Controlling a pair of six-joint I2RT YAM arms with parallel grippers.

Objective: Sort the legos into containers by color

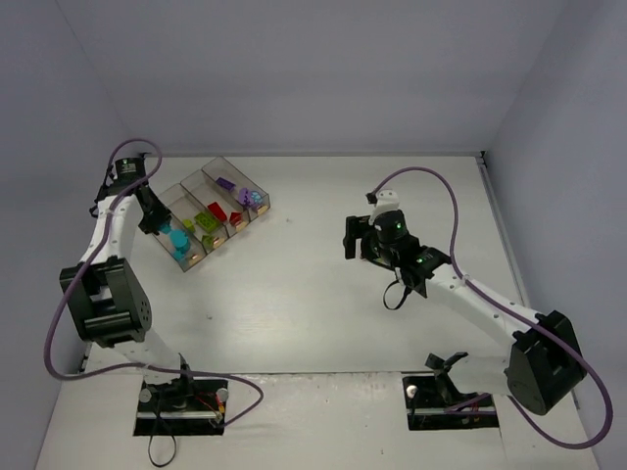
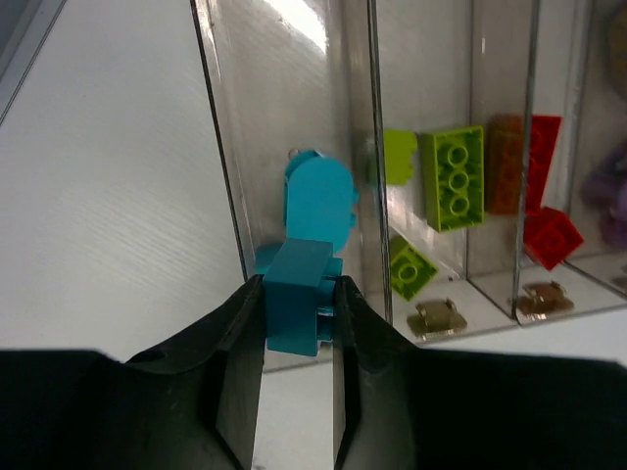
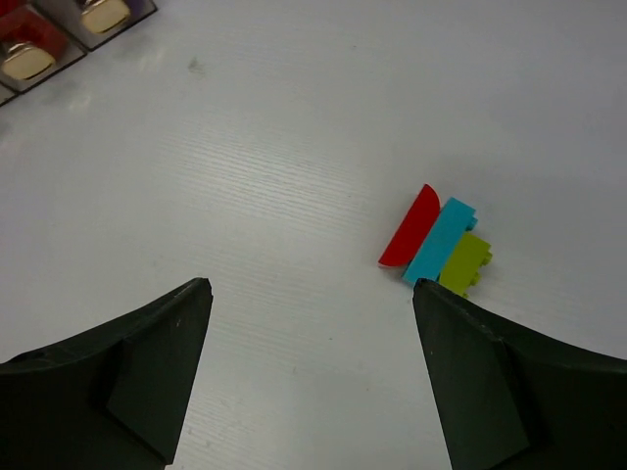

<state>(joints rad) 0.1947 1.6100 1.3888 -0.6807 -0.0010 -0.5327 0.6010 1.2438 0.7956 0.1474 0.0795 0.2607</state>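
1. Left pincer is nearly shut, clamped on a cyan brick. We judge that the brick's long axis points forward out of the grip.
2. It hangs over the far half of the cyan bin, close to the outer wall. If let go off-centre, we think it could catch the rim or drop outside.
3. Right pincer gapes wide and empty over the worktop.
4. Just beyond, a red-cyan-green trio lies joined, its long axes slanting. One grab would carry mixed colours.
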